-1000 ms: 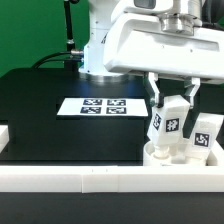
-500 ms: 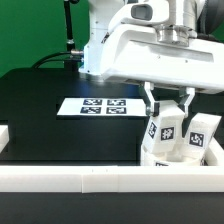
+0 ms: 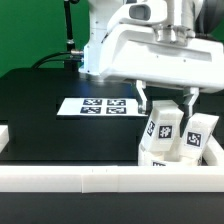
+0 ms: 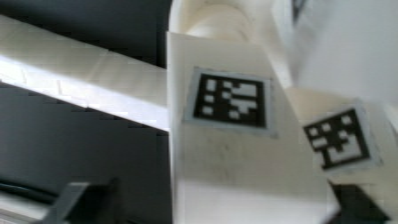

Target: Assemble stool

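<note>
The round white seat [image 3: 160, 157] lies at the exterior view's right, against the front rail. Two white tagged legs stand upright on it: one [image 3: 163, 125] directly under my gripper [image 3: 165, 103], the other [image 3: 201, 135] to its right. My gripper is open, its fingers [image 3: 141, 100] straddling the nearer leg, with a gap showing on one side. In the wrist view that leg [image 4: 231, 110] fills the space between the dark fingertips [image 4: 84, 200], and the second leg [image 4: 342, 140] stands beside it. My gripper [image 4: 222, 206] holds nothing. A third leg is not in view.
The marker board [image 3: 100, 106] lies flat on the black table behind the seat. A long white border rail [image 3: 90, 180] runs along the front, also seen in the wrist view [image 4: 71, 75]. Another rail piece [image 3: 216, 150] stands at the right edge.
My fingers have spread apart from the leg they were closed on. The leg stays upright on the seat. The seat and legs have shifted slightly to the exterior view's left.
</note>
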Available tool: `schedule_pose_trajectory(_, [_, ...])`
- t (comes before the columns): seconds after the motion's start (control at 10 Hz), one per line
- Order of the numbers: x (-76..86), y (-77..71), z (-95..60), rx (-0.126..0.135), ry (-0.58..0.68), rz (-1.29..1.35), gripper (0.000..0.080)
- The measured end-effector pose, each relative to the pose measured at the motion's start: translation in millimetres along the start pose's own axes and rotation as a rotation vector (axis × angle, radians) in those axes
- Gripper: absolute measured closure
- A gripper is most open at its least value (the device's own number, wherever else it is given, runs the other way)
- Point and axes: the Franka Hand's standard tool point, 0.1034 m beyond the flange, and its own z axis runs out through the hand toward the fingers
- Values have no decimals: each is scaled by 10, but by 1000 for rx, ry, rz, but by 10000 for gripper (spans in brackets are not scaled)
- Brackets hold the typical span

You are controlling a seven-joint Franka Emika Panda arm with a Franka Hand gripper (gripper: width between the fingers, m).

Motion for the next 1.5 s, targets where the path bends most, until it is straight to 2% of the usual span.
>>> schedule_pose_trajectory(0.2, [124,-28,-157,31,-44,10,154])
schedule_pose_trajectory(0.3, [203,24,-256,44,-69,18,151])
schedule_pose_trajectory(0.4, [226,118,-291,42,-70,5,151])
schedule_pose_trajectory(0.7, [198,99,-263,42,-75,8,150])
schedule_pose_trajectory(0.9, [126,146,-232,61,-142,-22,150])
schedule_pose_trajectory(1.0, [155,166,-233,62,-137,-50,150])
schedule_pose_trajectory(1.1, [76,98,-226,97,-234,-57,150])
schedule_pose_trajectory(1.2, [74,54,-253,139,-364,-73,150])
schedule_pose_trajectory(1.3, [125,36,-252,161,-476,-72,150])
schedule_pose_trajectory(1.4, [146,19,-223,161,-525,-77,150])
schedule_pose_trajectory(1.5, [151,25,-217,165,-518,-96,150])
